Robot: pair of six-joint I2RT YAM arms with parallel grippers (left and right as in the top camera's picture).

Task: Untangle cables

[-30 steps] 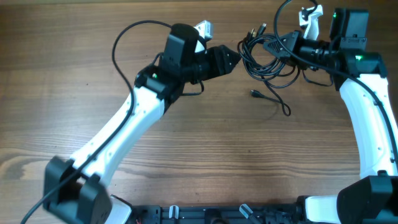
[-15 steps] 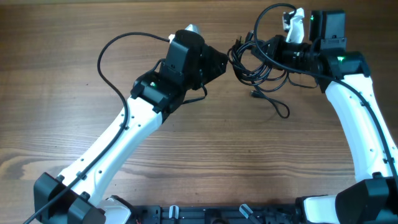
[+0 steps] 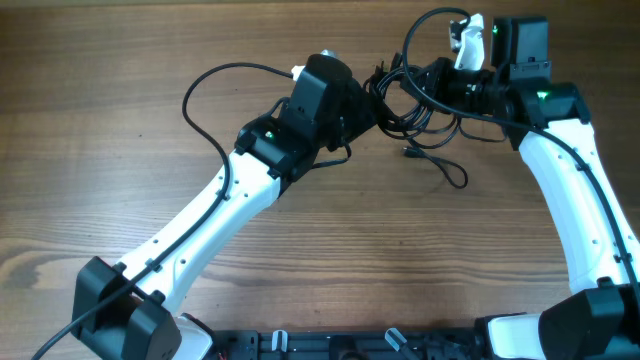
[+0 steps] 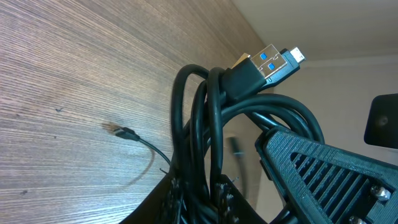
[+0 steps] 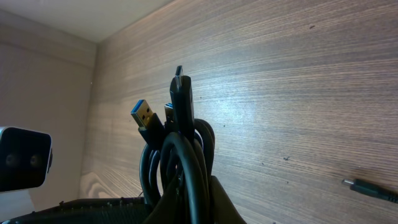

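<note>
Left gripper (image 3: 368,98): closed onto the cables (image 3: 420,112), bundled between both arms at far side of the table (image 3: 100,150). Right gripper (image 3: 445,80): shut on same bundle. Step: two-handed hold. Next, likely: draw apart gently.

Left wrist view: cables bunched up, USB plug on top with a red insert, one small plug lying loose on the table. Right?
No: the USB plug has a blue insert, not red; the left wrist view shows it. The rest holds: cables bunched up, that plug on top, a small plug lying loose on the table.
</note>
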